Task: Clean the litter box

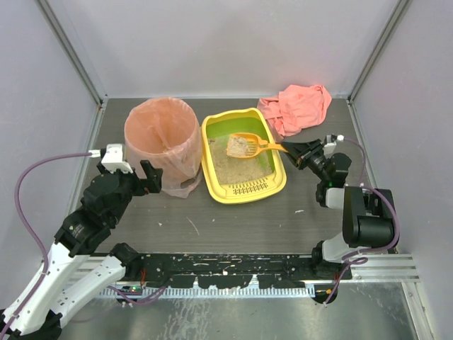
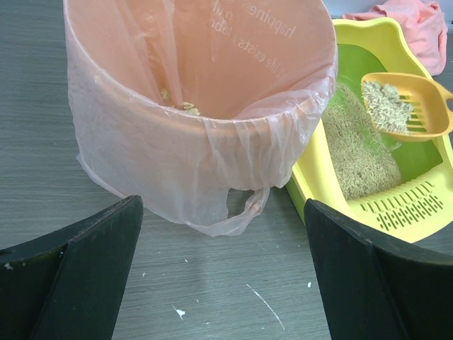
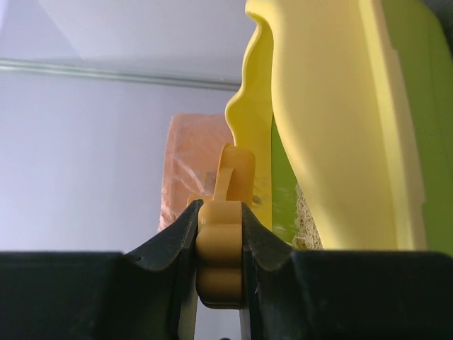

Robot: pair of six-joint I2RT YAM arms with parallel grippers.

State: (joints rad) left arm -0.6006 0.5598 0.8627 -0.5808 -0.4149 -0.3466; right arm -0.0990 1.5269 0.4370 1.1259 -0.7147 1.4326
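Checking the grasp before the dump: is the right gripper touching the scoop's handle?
Touching. The right wrist view shows the right gripper clamped on the orange scoop handle, a finger against each side, no gap.

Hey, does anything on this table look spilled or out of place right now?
Slightly. A few pale specks lie on the table in front of the pink-lined bin and litter box, perhaps stray litter. A pink cloth sits crumpled at the back right.

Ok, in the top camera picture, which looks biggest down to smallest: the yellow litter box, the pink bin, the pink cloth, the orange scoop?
Litter box and bin: about alike, too close to rank.
Then cloth.
Smallest: scoop.
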